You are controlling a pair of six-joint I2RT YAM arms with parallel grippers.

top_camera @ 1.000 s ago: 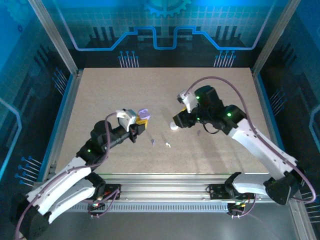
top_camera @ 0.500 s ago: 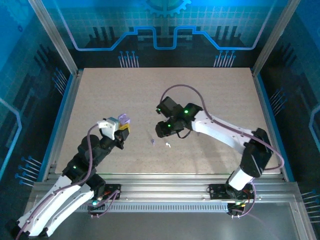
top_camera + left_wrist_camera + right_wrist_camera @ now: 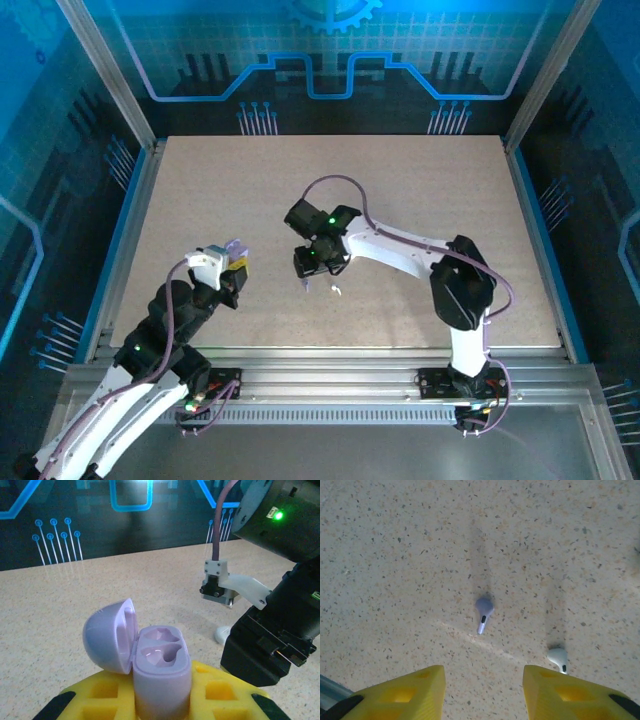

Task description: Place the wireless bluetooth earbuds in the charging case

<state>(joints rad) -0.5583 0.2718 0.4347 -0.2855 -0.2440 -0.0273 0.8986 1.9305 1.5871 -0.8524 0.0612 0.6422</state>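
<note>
Right gripper [image 3: 482, 685] swinging in, now hovering over lavender earbud [image 3: 483, 610], jaws half-open, empty. Left gripper [image 3: 235, 263] clamping open charging case [image 3: 161, 672]. Earbud looking light, slick; advising pinching its head.

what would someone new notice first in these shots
The open lavender charging case stands out, lid flipped back and both sockets empty, clamped upright between the yellow fingers of the left tool. Next comes the lavender earbud lying on the speckled table just ahead of the open right tool, with a white earbud to its right.
</note>
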